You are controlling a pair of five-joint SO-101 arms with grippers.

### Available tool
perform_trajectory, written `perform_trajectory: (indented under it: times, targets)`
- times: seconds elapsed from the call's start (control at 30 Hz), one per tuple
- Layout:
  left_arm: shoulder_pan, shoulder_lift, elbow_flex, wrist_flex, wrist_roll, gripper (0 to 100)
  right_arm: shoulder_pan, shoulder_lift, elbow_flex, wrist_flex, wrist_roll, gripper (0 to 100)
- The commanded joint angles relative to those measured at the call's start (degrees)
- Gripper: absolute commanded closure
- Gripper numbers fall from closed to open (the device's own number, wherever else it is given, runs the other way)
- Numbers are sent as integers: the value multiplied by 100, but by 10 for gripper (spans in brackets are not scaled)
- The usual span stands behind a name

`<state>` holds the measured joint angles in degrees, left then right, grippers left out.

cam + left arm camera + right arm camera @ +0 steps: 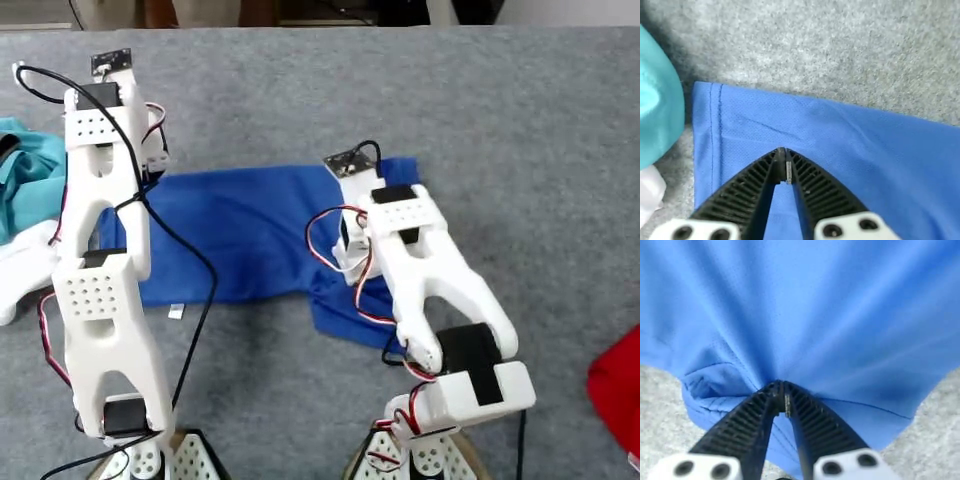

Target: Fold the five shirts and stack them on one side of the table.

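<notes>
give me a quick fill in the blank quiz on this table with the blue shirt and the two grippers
1. The blue mesh shirt lies spread on the ____ felt table cover.
2. The left gripper and the right gripper both have their jaws ____.
3. The bunched cloth at the high view's right edge is ____.

Missing words: grey; shut; red
</notes>
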<state>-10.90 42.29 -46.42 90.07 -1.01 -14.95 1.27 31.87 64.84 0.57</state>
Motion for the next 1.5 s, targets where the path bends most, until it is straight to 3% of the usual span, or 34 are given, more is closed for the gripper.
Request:
perform_trajectory:
  times: [0.0, 0.3, 0.5, 0.93, 1.47]
  targets:
    - [-62, -75, -273, -35, 26, 980, 171, -769, -22, 132, 44, 993]
    - [-53, -66, -273, -35, 26, 980, 145, -2756, 189, 1116, 70, 993]
    - [-44, -66, -273, -35, 26, 980, 145, -2176, 1015, 193, 255, 993]
    - [-53, -66, -273, -35, 26, 980, 145, 110, 532, -589, 246, 993]
    - [-53, -66, -273, -53, 18, 980, -48, -1138, 1596, -18, 246, 993]
